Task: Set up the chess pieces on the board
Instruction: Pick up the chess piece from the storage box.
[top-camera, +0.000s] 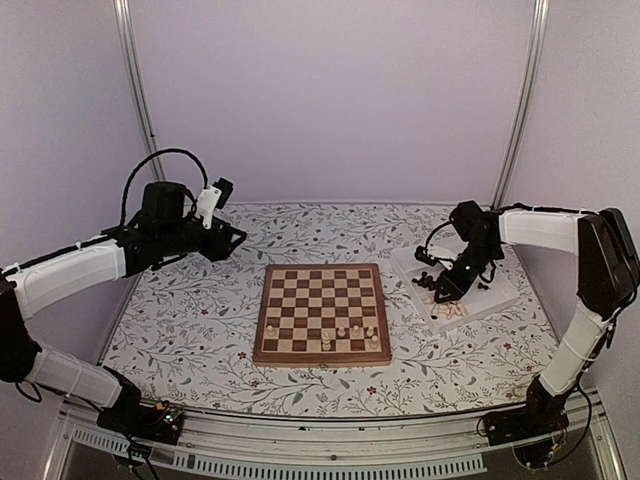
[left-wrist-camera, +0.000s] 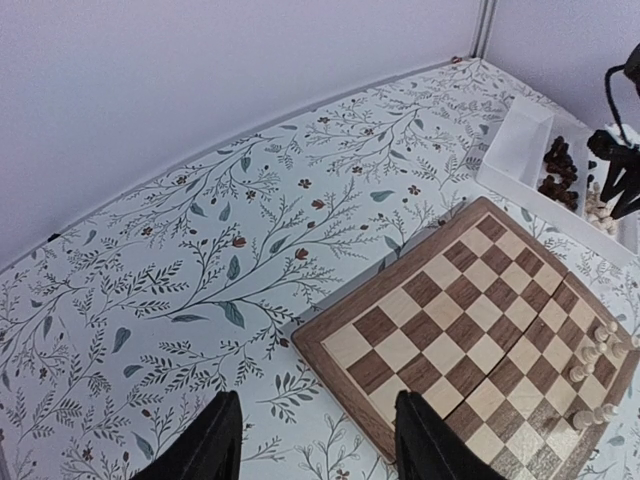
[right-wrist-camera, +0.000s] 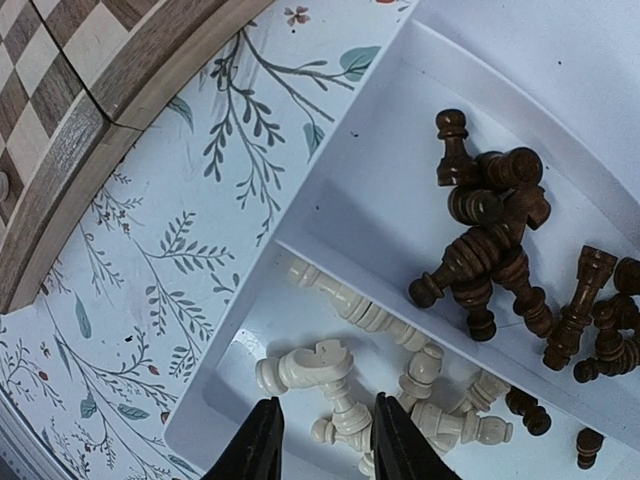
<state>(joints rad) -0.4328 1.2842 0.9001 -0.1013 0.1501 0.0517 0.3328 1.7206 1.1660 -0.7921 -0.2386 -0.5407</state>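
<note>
We found the left jaws partly open over the worktop (left-wrist-camera: 200, 250) beside the board (top-camera: 320, 312), and the right jaws flanking a cream chess piece (right-wrist-camera: 340, 425) in the tray (right-wrist-camera: 380, 200), though we could not tell if they pinched it.

Cream pieces (top-camera: 342, 332) clutter the board's (top-camera: 320, 295) five o'clock corner; elsewhere it's open but for one near the seven o'clock corner. At three o'clock, the tray's (top-camera: 500, 293) heaped pieces crowd the right gripper (top-camera: 442, 297).

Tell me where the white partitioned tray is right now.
In the top view the white tray lies on the right side of the table, just right of the board and not touching it, under the right tool.
</note>
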